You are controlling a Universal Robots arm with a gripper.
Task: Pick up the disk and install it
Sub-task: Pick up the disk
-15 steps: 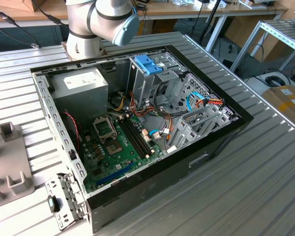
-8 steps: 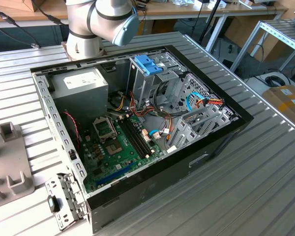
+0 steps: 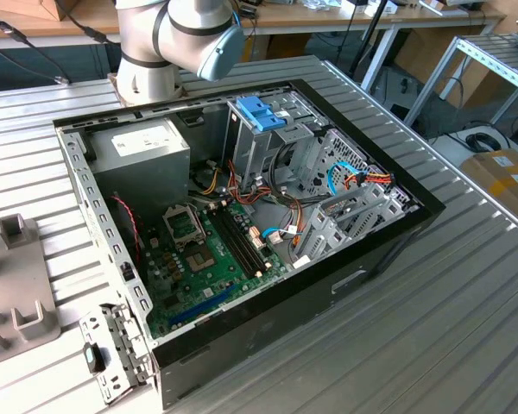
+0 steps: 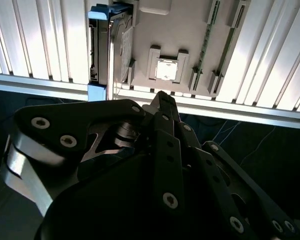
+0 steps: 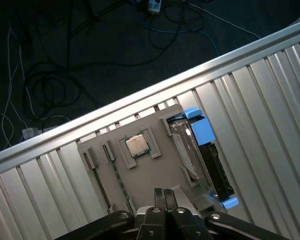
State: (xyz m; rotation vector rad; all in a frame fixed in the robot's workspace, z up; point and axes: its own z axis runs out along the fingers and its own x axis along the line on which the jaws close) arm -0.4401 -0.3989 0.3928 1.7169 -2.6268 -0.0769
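You're at the pick-up step: the hand [image 5: 163, 196] hangs pinched shut and empty over the grey holder [image 5: 150, 175] on the table [image 5: 270, 100], the disk [image 5: 210, 160] standing on edge in it just beside. I'd guess the grab needs it opened and lined up over that edge. The exterior view adds the open computer case [image 3: 345, 276].

Arm [image 3: 145, 52]: a silver-grey column standing upright at the far side in the exterior view.
Joint [image 3: 190, 21]: bends off towards the exterior view's right and ends in a light-blue cap [image 3: 218, 50].
Gripper [image 5: 163, 193]: black and pointing downward in both wrist views [image 4: 162, 97].
Fingers [image 5: 158, 195]: pressed flat together, tip to tip.
Linkage [image 4: 170, 150]: black screwed bars folded in close behind the tips.
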